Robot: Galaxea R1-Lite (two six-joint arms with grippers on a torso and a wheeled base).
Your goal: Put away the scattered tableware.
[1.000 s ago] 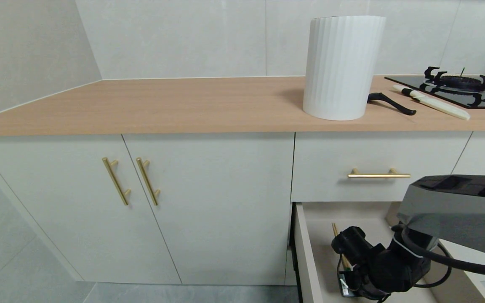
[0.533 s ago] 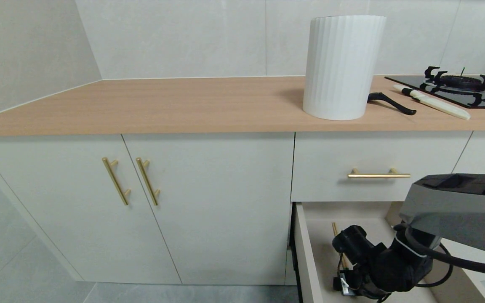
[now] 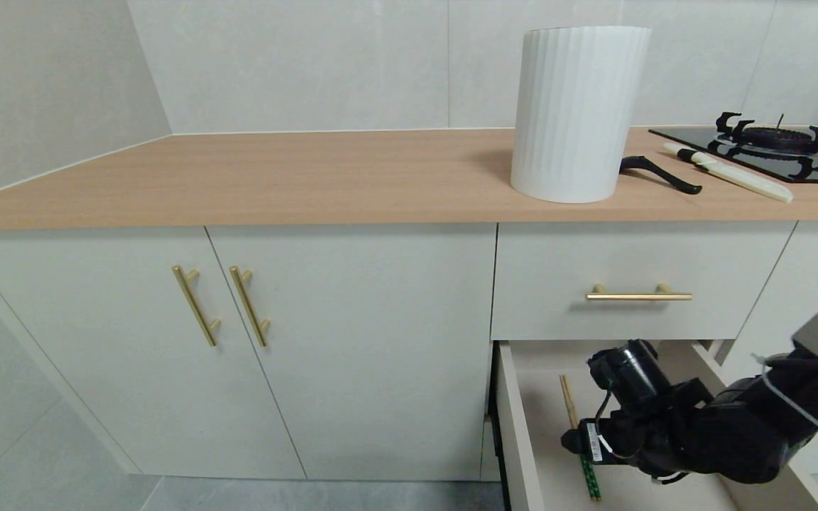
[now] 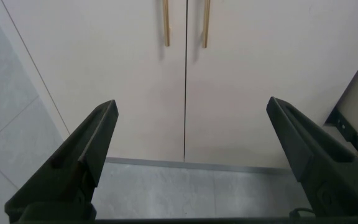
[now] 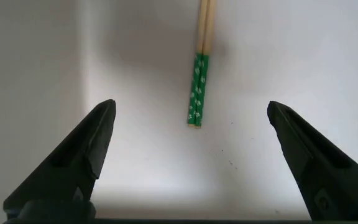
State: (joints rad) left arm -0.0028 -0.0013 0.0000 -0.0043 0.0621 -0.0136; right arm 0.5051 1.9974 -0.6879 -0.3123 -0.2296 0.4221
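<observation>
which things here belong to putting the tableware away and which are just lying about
Job: wooden chopsticks with green ends; open pale drawer holding them; open right claw above them; probably the cream knife and black curved-handled utensil on the countertop.
Just there: tall white ribbed container; black gas hob; closed cabinet doors.

Inspector: On the counter (image 3: 274,177)?
Clerk: A container (image 3: 576,113) stands on it. The knife (image 3: 728,172) lies to its right, just beside the stove (image 3: 771,145).
Inspector: Below?
Clerk: The chopsticks (image 3: 568,401) lie in the lower drawer (image 3: 515,426), under the upper drawer (image 3: 579,262), right of the cupboard doors (image 3: 352,341).
</observation>
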